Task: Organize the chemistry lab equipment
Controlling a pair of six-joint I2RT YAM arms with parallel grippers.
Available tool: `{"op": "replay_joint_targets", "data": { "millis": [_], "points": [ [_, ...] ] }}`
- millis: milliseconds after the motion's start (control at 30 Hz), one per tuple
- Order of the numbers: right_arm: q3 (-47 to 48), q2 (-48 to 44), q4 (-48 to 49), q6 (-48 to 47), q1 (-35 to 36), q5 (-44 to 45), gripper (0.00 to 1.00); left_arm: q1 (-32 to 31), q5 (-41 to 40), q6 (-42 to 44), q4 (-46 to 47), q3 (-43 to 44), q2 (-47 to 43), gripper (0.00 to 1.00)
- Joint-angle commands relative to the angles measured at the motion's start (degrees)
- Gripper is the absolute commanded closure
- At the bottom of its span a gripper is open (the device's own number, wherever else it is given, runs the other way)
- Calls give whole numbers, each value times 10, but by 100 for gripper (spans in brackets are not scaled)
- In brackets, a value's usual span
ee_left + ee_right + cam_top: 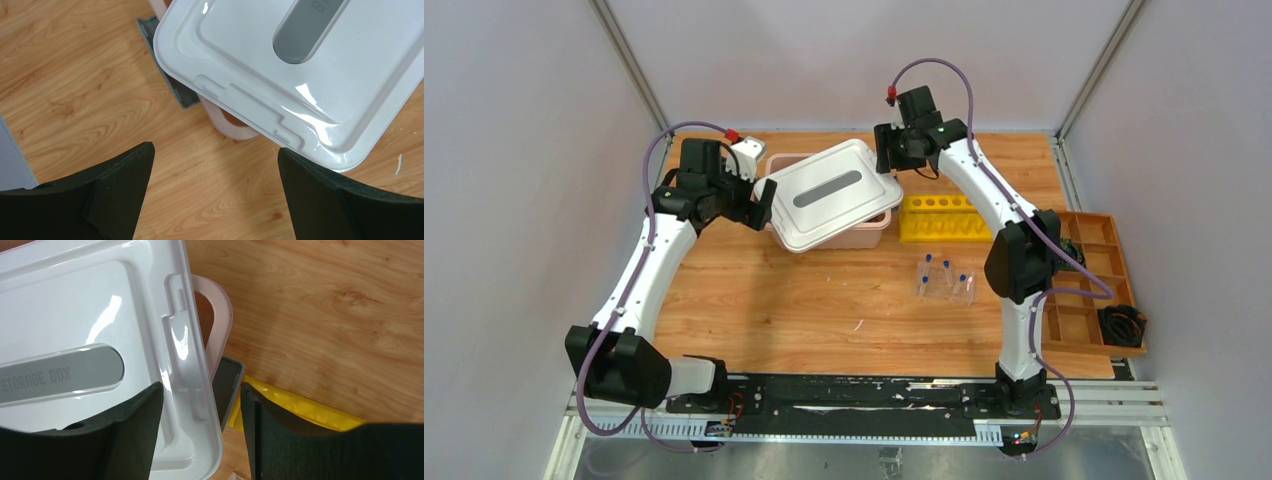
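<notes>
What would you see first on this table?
The big white lid, lying crooked over a pink box at the back of the table, with the left gripper and right gripper open at either end. Next the yellow rack to its right, and little blue-capped tubes in the middle.

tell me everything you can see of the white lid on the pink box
The white lid is glossy moulded plastic, rectangular with rounded corners, a raised border, latch notches at its short ends and a grey inset handle lettered STORAGE BOX. It lies rotated askew on the pink box, unseated, leaving part of the rim exposed. The open left gripper and right gripper sit at its opposite ends; contact can't be judged.
</notes>
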Motion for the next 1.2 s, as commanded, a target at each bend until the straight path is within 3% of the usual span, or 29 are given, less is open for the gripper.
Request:
{"op": "replay_joint_targets", "data": {
  "millis": [0, 233, 500, 700, 1167],
  "points": [
    [-19, -23, 41, -18, 9, 6, 38, 2, 5, 5, 12, -6, -11, 0],
    [-48, -24, 44, -17, 12, 5, 41, 2, 4, 8, 19, -14, -12, 0],
    [-77, -50, 48, 5, 17, 8, 61, 2, -9, 4, 30, -15, -11, 0],
    [-118, -90, 63, 38, 30, 35, 70, 2, -21, 4, 33, -8, -9, 0],
    [-118, -90, -6, 163, 59, 154, 75, 2, 3, -2, 94, -51, -3, 0]
  ]
}}
